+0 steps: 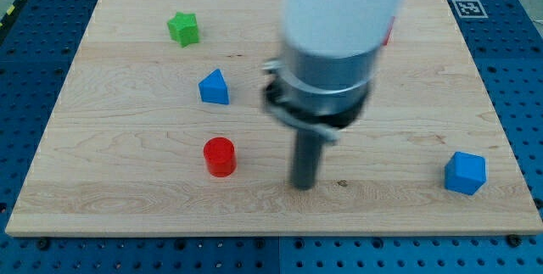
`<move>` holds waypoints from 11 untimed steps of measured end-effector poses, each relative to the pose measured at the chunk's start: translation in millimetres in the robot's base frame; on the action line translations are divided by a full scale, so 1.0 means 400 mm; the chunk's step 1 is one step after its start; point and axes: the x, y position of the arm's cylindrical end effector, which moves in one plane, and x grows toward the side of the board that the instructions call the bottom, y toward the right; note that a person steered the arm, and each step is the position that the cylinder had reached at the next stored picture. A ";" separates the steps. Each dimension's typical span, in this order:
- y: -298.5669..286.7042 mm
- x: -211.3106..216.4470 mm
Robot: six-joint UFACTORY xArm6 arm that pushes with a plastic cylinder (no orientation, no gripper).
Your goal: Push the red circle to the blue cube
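The red circle (220, 156), a short red cylinder, stands on the wooden board at the lower middle-left. The blue cube (465, 173) sits near the board's lower right corner. My tip (303, 186) rests on the board to the right of the red circle, with a clear gap between them, and far to the left of the blue cube. The arm's grey and white body rises above it and hides part of the board's upper middle.
A blue triangular block (215, 87) lies above the red circle. A green star block (183, 29) sits at the upper left. A sliver of a red block (388, 36) shows beside the arm body. The wooden board (102, 189) lies on a blue perforated table.
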 end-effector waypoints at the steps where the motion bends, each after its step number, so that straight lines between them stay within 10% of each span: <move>1: -0.230 0.039; 3: -0.402 -0.093; 11: 0.170 -0.035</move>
